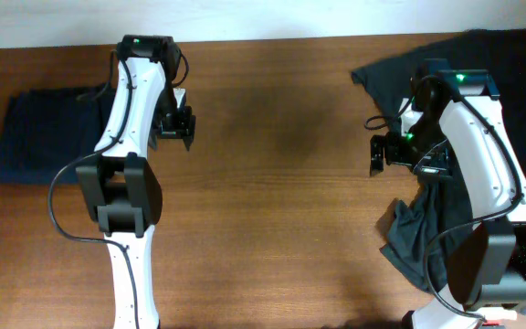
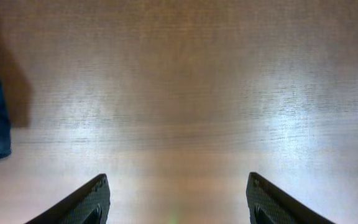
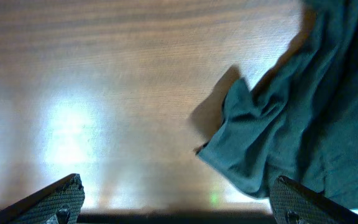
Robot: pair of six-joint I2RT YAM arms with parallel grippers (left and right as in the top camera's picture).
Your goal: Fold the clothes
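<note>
Navy blue garment [image 1: 39, 137] down at the left end of the table [image 1: 272, 228], lying flat in a neat rectangular shape, its right edge hidden behind the left arm [image 1: 126, 100] from overhead. Only a dark blue sliver of it at the left border of the left wrist view, casting a shadow on the wood.

Over on the right end, charcoal T-shirt [image 1: 395, 73], rumpled, running from the far right corner down under the right arm [image 1: 491, 155], with a bunched fold hanging out toward the near side. Seen from the right wrist: a crumpled corner on the wood, ahead and to the right, wrinkled all over.

Left gripper [image 1: 176, 128] partly open, nothing between the fingers, over bare wood, near the navy piece but apart from it. Right gripper [image 1: 379, 153] spread wide, empty, pointing nearly straight down, just beside the T-shirt's edge, with no cloth between the fingers.
</note>
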